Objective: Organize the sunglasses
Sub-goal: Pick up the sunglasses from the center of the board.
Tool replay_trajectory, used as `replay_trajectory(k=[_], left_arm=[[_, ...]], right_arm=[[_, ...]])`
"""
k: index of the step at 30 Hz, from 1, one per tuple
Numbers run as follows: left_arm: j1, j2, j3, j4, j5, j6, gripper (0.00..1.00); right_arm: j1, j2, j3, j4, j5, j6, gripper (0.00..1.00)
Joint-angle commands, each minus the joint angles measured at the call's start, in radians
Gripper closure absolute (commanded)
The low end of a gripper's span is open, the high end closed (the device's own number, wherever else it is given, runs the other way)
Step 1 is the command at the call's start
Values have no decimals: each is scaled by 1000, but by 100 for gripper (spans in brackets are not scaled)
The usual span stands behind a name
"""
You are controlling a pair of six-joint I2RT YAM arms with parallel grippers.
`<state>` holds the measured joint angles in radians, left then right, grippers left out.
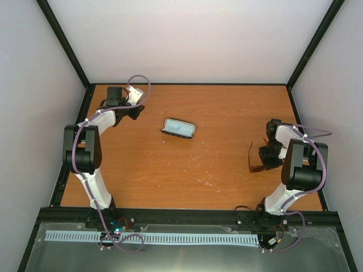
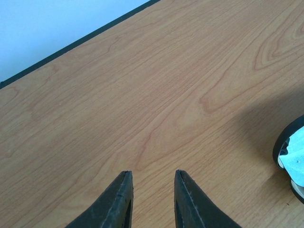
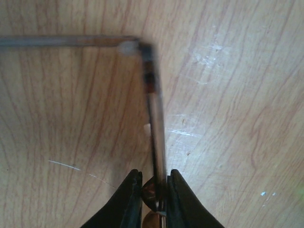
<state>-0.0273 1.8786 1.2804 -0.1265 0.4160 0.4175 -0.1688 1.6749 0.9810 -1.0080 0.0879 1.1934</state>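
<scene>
The sunglasses (image 1: 253, 159), brown-tinted with a thin dark frame, are held at the right side of the table by my right gripper (image 1: 265, 158). In the right wrist view the right gripper (image 3: 154, 176) is shut on the sunglasses' frame (image 3: 156, 118), with one arm of the glasses running left across the top of that view. The black oblong case (image 1: 178, 128) lies open at the table's middle, pale lining up. My left gripper (image 1: 135, 111) is at the far left, away from the case; it is open and empty (image 2: 153, 175). An end of the case (image 2: 292, 159) shows at the right edge of the left wrist view.
The wooden table (image 1: 198, 170) has a black rim along its edges and pale walls on three sides. Light scratches mark the wood near the right gripper (image 3: 209, 57). A white slotted strip (image 1: 153, 238) lies in front of the arm bases.
</scene>
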Motion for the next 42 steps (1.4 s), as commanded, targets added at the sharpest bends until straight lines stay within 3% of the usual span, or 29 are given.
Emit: replay_trajectory(k=[1,5,14,19,22,26,29,34,42], left_arm=[[10,19,23,24,26,5,74],[10,19,26,13,32,7,74],[10,16,94,-25,140,-8,75],[8,21,227,-144,433,-25,76],[-1,30,351,-225,623,-40,79],[-13,22,457,-315,807,-35,83],[-40,-13,495,-420,864,36,84],[-117,-129,416,-509,893,112,85],[-259,-272,238,-314,863,-10,84]], right_arm=[[-7,28,10,20,14,-9,86],[-7,32,5,47,-13,-19,96],[41,-15,61,118,-61,-135,97],[190,-30,211,310,-235,-350,97],[268,-28,250,512,-390,-456,97],[307,-12,212,824,-625,-465,97],[325,43,256,898,-713,-470,97],[352,170,436,887,-819,-504,97],[443,282,659,809,-892,-522,97]])
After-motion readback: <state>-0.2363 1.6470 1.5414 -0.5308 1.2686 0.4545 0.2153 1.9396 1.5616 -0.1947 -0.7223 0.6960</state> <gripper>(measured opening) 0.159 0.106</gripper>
